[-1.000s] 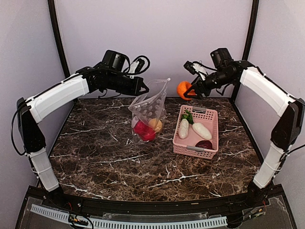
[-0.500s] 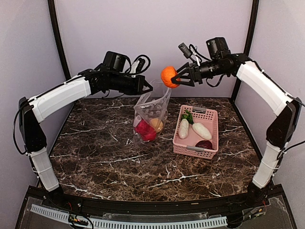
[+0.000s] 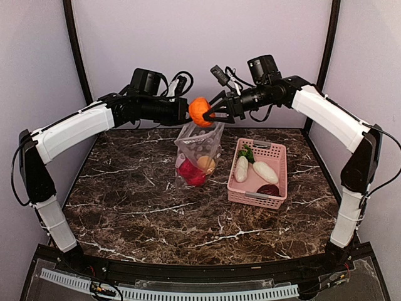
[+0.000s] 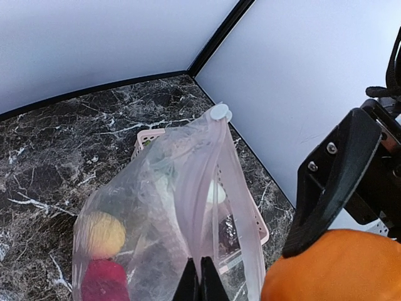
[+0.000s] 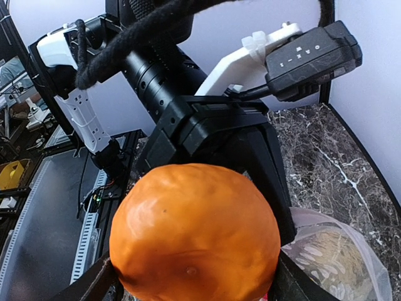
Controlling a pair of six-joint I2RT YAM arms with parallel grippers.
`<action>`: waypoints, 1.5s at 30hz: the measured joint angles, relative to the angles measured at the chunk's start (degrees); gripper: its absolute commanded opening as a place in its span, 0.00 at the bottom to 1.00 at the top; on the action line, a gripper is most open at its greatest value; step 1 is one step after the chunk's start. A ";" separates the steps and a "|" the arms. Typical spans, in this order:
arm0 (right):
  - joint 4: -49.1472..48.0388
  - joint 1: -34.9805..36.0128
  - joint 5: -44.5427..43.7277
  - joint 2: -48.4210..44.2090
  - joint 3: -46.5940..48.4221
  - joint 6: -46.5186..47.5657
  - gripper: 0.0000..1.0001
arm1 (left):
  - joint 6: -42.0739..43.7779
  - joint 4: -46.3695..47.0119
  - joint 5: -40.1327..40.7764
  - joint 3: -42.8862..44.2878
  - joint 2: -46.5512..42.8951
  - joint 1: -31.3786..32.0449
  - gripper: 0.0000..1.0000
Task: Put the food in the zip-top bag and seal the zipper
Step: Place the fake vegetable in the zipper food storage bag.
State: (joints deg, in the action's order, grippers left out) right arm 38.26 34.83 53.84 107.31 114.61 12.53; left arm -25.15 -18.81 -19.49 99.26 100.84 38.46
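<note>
The left gripper [image 4: 200, 276] has its jaws pressed together on the upper edge of the zip-top bag [image 3: 199, 150], pinching the plastic and holding the bag up so that it hangs with its bottom on the dark marble table [image 3: 125, 200]. From the left wrist view the zipper [image 4: 200, 200] runs as a pale strip along the mouth, from the pinched spot up to the far corner, and the mouth is parted. Inside the bag, at the bottom, lie a red apple [image 3: 188, 172] and a yellow fruit [image 3: 204, 164].

The right gripper [image 3: 212, 113] has its fingers spread wide around an orange [image 3: 200, 111], one on either side, clamping it. The orange hangs in the air just above the bag's mouth and right beside the left gripper.

To the right of the bag stands a pink basket [image 3: 283, 164]. In it lie two white oblong pieces [image 3: 241, 169], a green leafy piece [image 3: 247, 152] at the far end and a dark red piece [image 3: 268, 189] at the near end.
</note>
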 measured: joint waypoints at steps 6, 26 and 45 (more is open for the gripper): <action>-2.97 0.00 -1.16 0.00 -2.80 -0.02 0.58 | -1.09 0.96 0.00 -1.64 -1.44 0.00 0.01; -3.58 -0.02 -8.74 0.57 -4.39 0.22 0.63 | -2.67 2.73 2.62 -5.81 -4.22 -0.35 0.01; -2.16 -0.07 -14.45 1.99 -4.37 0.44 0.88 | -3.61 5.66 3.85 -6.86 -5.07 -0.04 0.01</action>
State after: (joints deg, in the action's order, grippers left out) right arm 36.10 34.76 39.40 109.30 110.24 12.97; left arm -28.75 -13.15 -15.64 92.40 95.77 38.41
